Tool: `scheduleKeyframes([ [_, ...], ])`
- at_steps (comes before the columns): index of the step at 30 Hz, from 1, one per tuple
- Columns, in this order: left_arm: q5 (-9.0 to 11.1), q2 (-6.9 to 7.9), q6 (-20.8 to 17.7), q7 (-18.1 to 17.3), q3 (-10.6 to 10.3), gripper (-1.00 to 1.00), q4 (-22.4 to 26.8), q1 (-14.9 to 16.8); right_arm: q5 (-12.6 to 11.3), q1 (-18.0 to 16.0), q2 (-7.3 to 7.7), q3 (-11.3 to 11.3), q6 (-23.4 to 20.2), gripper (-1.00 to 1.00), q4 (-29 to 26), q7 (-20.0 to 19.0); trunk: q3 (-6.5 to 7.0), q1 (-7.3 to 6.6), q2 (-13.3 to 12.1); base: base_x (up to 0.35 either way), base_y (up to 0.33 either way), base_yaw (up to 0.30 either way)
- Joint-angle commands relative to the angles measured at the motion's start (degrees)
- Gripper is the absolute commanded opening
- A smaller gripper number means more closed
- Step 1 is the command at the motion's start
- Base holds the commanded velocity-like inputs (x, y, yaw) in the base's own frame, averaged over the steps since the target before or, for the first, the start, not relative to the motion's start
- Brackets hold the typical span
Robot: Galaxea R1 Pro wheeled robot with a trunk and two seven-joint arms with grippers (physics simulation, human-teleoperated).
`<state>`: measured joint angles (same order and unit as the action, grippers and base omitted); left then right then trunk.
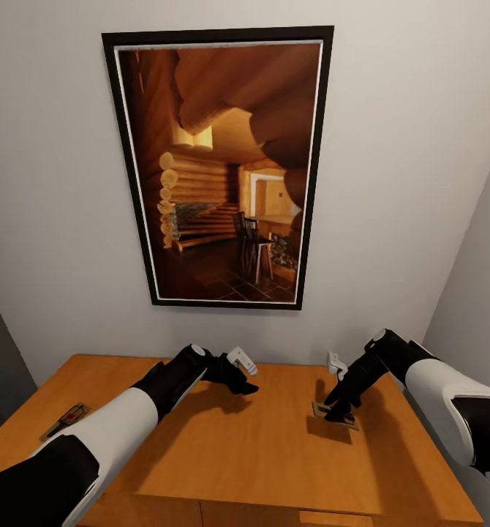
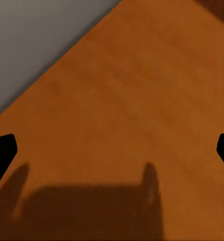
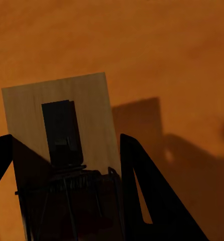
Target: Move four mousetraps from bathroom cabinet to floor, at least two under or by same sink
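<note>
**Right arm holding a trap above the cabinet**

Meanwhile, in the head view, both arms are reaching over the cabinet (image 1: 223,439) top, which is serving as the counter beneath a framed picture (image 1: 219,168). The right gripper (image 1: 338,411) is holding a mousetrap (image 1: 335,415) up near the right side, and a second trap (image 1: 66,420) is lying well apart by the left edge. The left gripper (image 1: 246,386) is hovering over bare wood near the middle.

Looking from the left wrist, the jaws are standing wide, with nothing between them but orange wood and the wall's edge.

From the right wrist, the jaws are straddling the mousetrap (image 3: 67,145) at its wire end, set narrow and close to its sides; they are gripping it.

Judging the risk: the board is thin and flat, so the jaws may be catching only its edge, and it could tilt or slip free.
</note>
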<state>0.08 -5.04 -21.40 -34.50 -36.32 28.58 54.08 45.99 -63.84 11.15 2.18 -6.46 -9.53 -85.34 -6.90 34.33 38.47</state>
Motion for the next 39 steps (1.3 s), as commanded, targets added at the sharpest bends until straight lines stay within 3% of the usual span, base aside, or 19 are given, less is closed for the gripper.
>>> scheduleKeyframes([
  [1,0.01,-0.04,-0.38,-0.13,-0.07,1.0,0.07,0.06,-0.11,-0.04,0.02,0.2,-0.98,-1.0,-0.02,-0.35,-0.1,0.02,0.09,0.0,0.0,0.0],
  [19,-0.2,-0.15,-0.55,-0.12,0.02,1.0,0.07,0.05,-0.12,-0.02,0.05,0.2,-1.01,-1.0,0.3,-0.35,-0.1,0.02,0.09,0.039,0.055,-0.006],
  [29,-0.26,-0.03,-0.64,-0.05,0.09,1.0,0.07,0.04,-0.11,-0.03,0.1,0.2,-1.0,-1.0,0.3,-0.35,-0.1,0.02,0.09,0.187,0.241,-0.227],
  [39,-0.18,0.1,-0.59,-0.14,0.02,1.0,0.01,0.05,-0.11,-0.04,0.15,0.2,-0.98,-1.0,0.22,-0.35,-0.1,0.02,0.09,0.013,0.019,-0.264],
])
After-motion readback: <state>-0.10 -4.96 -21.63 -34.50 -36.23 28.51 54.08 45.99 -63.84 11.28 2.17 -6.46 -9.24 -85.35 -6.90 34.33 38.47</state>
